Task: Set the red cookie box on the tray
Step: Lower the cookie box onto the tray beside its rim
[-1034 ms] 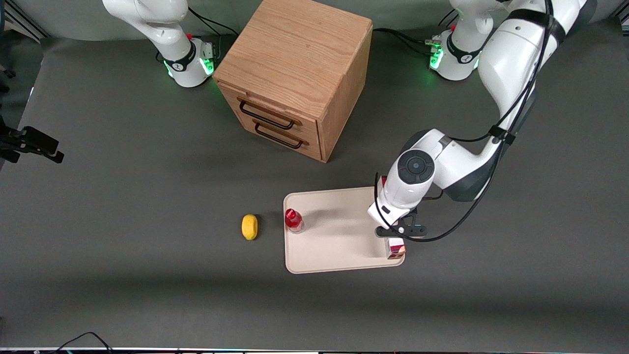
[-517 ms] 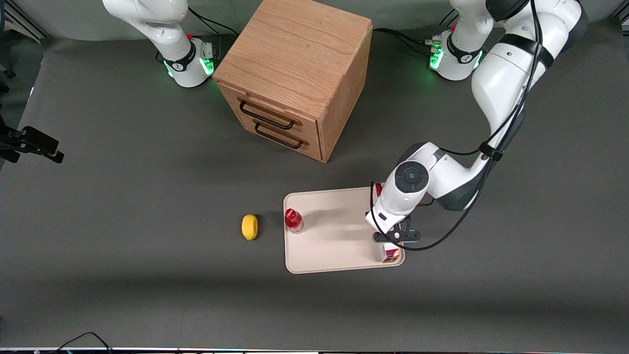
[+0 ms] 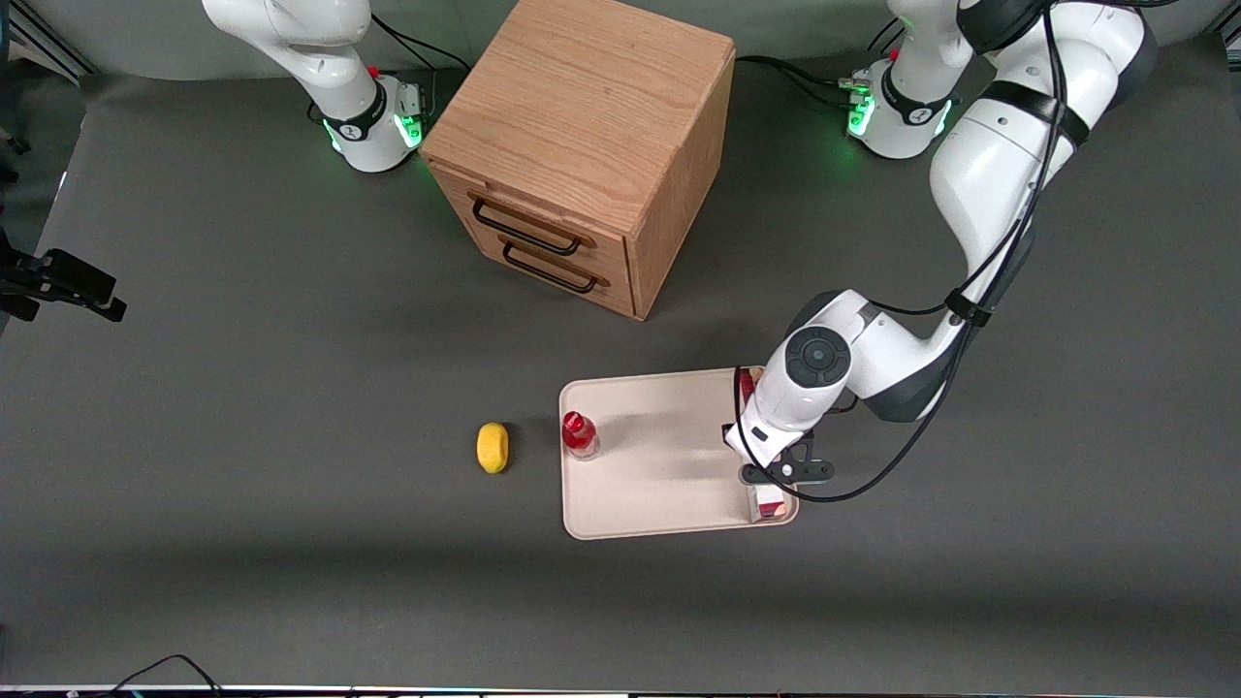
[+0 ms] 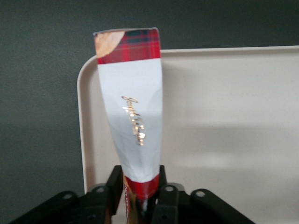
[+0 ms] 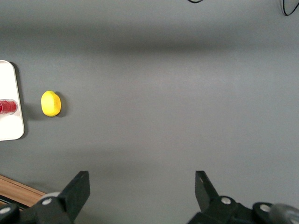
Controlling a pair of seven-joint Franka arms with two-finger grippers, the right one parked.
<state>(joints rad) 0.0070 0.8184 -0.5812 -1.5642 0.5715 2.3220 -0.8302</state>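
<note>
The red cookie box (image 4: 133,107), a long tartan-red carton with a white patch, has one end in my left gripper (image 4: 138,179), which is opening. It lies along the short rim of the pale beige tray (image 4: 224,116), inside that rim. In the front view my gripper (image 3: 773,472) hangs over the tray (image 3: 659,485) at its end toward the working arm. The box's near end (image 3: 769,501) shows below the wrist, and most of the box is hidden by it. I cannot tell whether the box touches the tray.
A small red-capped bottle (image 3: 580,434) stands on the tray's edge toward the parked arm. A yellow lemon-like object (image 3: 493,447) lies on the mat beside it. The wooden drawer cabinet (image 3: 582,145) stands farther from the front camera.
My gripper has lowered the box toward the tray, whether or not it touches yet. Bottle and yellow object have not moved.
</note>
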